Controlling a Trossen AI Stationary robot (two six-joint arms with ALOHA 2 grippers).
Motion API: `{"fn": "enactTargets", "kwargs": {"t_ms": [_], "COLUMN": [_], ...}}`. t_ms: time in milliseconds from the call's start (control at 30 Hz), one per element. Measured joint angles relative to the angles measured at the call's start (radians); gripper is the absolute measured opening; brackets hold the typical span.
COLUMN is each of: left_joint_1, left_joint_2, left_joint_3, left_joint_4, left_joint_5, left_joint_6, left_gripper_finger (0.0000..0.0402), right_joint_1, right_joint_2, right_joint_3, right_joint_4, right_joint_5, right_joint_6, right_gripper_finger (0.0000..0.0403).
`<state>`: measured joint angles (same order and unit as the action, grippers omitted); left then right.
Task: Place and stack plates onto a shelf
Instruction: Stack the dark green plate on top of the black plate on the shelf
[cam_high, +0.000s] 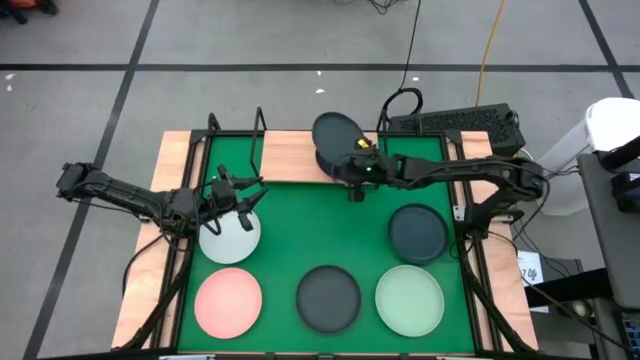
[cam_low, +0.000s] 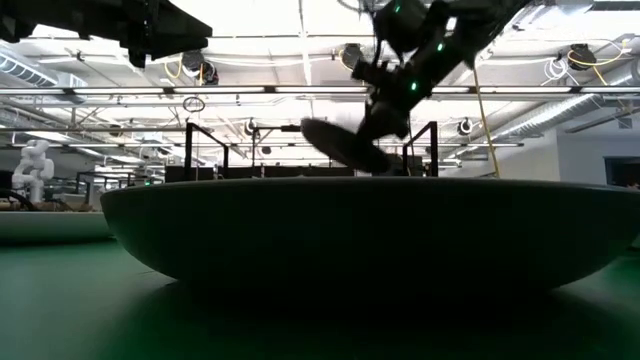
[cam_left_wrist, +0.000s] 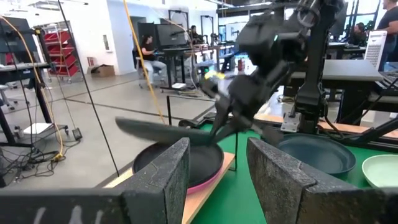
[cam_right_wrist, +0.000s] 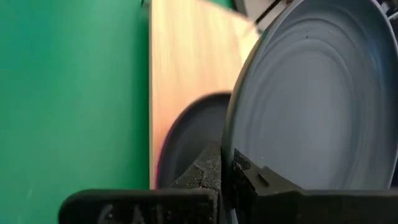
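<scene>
High view: right gripper (cam_high: 352, 172) clamps a dark plate (cam_high: 335, 133) over the shelf (cam_high: 296, 155); left gripper (cam_high: 238, 196) spread.

The right gripper (cam_left_wrist: 233, 121) holds a dark plate (cam_left_wrist: 165, 130) tilted above the shelf (cam_left_wrist: 208, 183). A black plate (cam_left_wrist: 180, 163) rests on that shelf. A grey-teal plate (cam_left_wrist: 317, 152) lies beside the shelf.

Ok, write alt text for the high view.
Overhead: the right gripper holds a dark plate above the wooden shelf. The left gripper hovers open over a whitish plate; four more plates lie on the green mat.
</scene>
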<state>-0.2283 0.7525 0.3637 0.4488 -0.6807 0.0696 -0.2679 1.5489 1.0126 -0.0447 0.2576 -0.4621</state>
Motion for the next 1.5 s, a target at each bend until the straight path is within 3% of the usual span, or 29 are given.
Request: {"fn": "enactTargets", "kwargs": {"t_ms": [267, 667, 1000, 1367, 1500], "left_joint_1": [0.000, 0.000, 0.000, 0.000, 0.000], "left_joint_2": [0.000, 0.000, 0.000, 0.000, 0.000], "left_joint_3": [0.000, 0.000, 0.000, 0.000, 0.000], "left_joint_4": [-0.002, -0.002, -0.003, 0.000, 0.001], "left_joint_5": [0.000, 0.000, 0.000, 0.000, 0.000], "left_joint_6": [0.002, 0.004, -0.036, -0.043, -0.042], "left_gripper_finger": [0.0165, 0.0165, 0.0165, 0.0165, 0.0165], "right_joint_1": [-0.027, -0.036, -0.037, -0.031, -0.022], "right_joint_2": [0.083, 0.089, 0.090, -0.026, -0.066], "right_joint_3": [0.000, 0.002, 0.001, 0.000, 0.000], "right_joint_4": [-0.044, -0.133, -0.134, -0.134, -0.132], "right_joint_5": [0.000, 0.005, 0.001, -0.002, -0.053], "right_joint_6": [0.039, 0.054, 0.064, 0.086, 0.086], "right_gripper_finger": [0.0000, 0.0002, 0.0037, 0.0073, 0.0089]}}
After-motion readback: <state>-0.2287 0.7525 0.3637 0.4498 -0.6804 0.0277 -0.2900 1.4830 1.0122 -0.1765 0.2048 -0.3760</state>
